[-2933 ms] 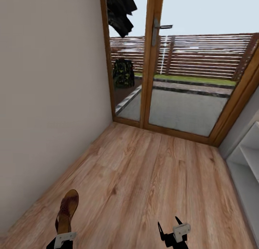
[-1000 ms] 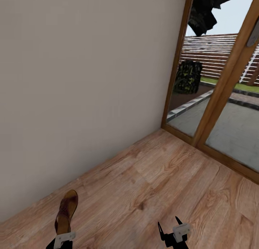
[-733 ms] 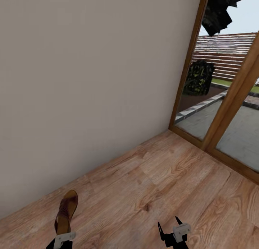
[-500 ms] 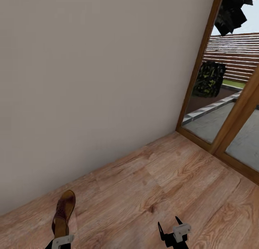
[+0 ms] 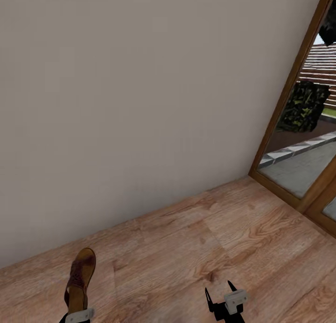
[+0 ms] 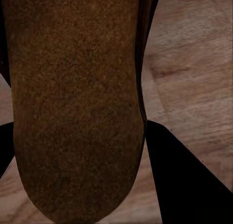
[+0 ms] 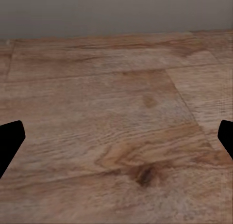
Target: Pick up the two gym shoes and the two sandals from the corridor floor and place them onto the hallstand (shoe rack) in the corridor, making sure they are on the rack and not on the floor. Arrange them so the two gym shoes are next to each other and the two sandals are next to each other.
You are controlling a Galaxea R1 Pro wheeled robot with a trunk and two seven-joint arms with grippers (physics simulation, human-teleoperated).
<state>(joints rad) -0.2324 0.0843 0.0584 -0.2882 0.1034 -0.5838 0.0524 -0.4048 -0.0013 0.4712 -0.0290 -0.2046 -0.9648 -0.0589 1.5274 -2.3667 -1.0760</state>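
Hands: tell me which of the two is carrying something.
The left hand, clamped on the brown sandal. The right hand is open, with only floor between its fingers.

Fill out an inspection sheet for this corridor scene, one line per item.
Surface: corridor floor, light brown wood-grain planks, meeting a plain beige wall.
Job's things: one brown sandal held in the left hand, its sole close up in the left wrist view; gym shoes and hallstand nothing seen.
Clutter: nothing seen on the floor.
Hands: left hand shut on the sandal; right hand open, fingers apart, nothing between them, above bare floor.
Cables: nothing seen.
Surroundings: wood-framed glass door at the right, with a dark green bush and paving outside.
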